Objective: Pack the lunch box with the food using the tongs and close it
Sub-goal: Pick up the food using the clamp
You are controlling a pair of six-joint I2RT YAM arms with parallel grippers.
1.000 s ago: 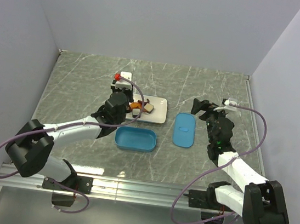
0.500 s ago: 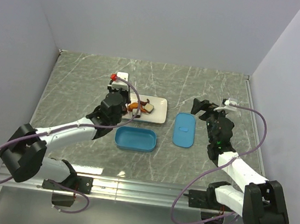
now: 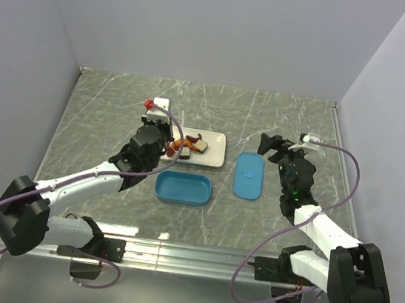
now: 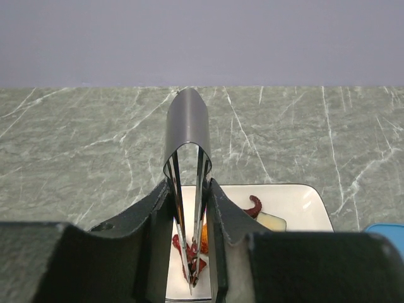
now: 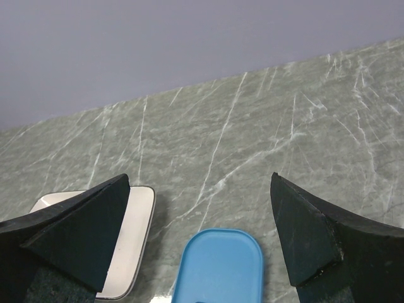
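The shallow bright blue plastic lunch box (image 3: 182,190) lies open nearest the arms, its flat blue lid (image 3: 248,175) beside it. The right gripper (image 5: 201,189) hangs spread wide. Farther off, the left gripper (image 4: 189,197) squeezes thin grey metal tongs (image 4: 187,126) onto dark red food (image 4: 180,243) on the white rectangular plate (image 4: 303,202).

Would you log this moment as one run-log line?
left gripper shut on tongs, tips at dark red piece on plate | right gripper open near lid | lunch box open, no food inside

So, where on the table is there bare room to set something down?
Bare: the far strip between the plate and the back wall, and the far left corner. Crowded: the middle, with plate, lunch box, lid and tongs close together.
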